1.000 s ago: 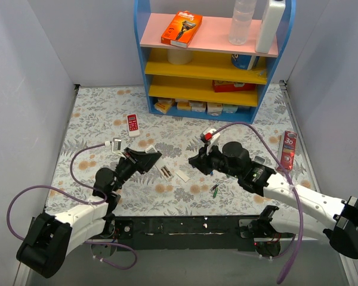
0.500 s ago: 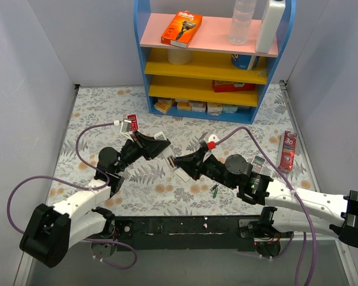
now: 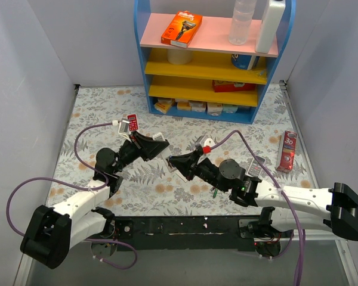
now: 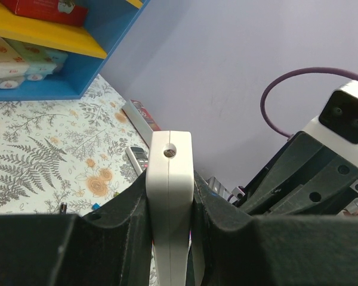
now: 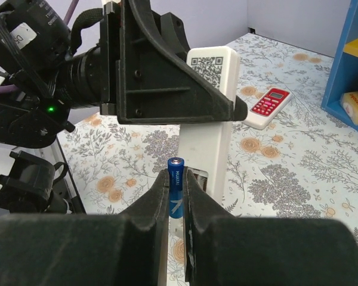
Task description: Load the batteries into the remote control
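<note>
Over the floral bench at mid-frame, right jaws pinching a blue cylindrical battery have reached the slim white plastic remote control clamped in left jaws, likely readying insertion.

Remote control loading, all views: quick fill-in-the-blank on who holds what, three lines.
1. The right gripper is shut on a battery whose colour is ____.
2. The remote control is clamped in the gripper of the ____ arm.
3. The orange box sits on the ____ tier of the blue shelf unit.
Missing words: blue; left; top.
</note>
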